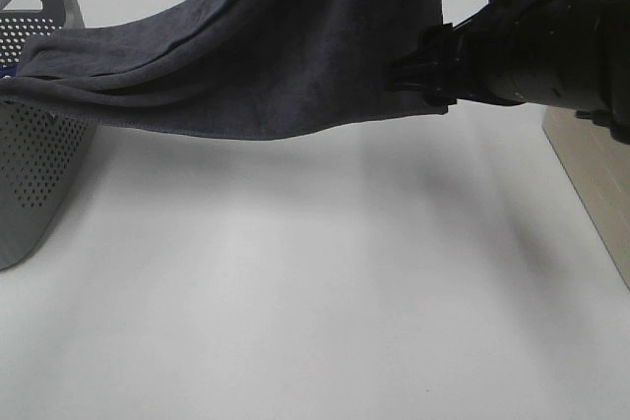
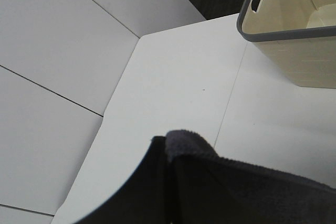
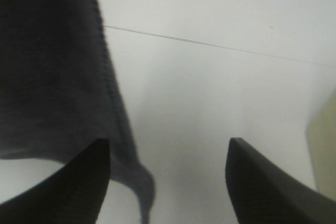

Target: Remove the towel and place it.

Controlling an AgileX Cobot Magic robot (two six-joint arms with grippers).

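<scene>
The dark charcoal towel [image 1: 266,56] hangs raised above the white table. Its left end still drapes over the grey perforated basket [image 1: 34,164], and its upper part runs off the top of the exterior view. In the left wrist view my left gripper [image 2: 167,156] is shut on a folded edge of the towel [image 2: 231,187]; this gripper is out of frame in the exterior view. My right gripper [image 1: 399,74] is beside the towel's right edge. In the right wrist view it [image 3: 168,182] is open, with the towel's edge [image 3: 58,77] hanging by one finger [image 3: 89,177], not clamped.
A beige basket [image 1: 591,179] stands at the right table edge and also shows in the left wrist view [image 2: 299,40]. A bit of blue cloth [image 1: 8,72] peeks from the grey basket. The white table [image 1: 315,292] spreads in front.
</scene>
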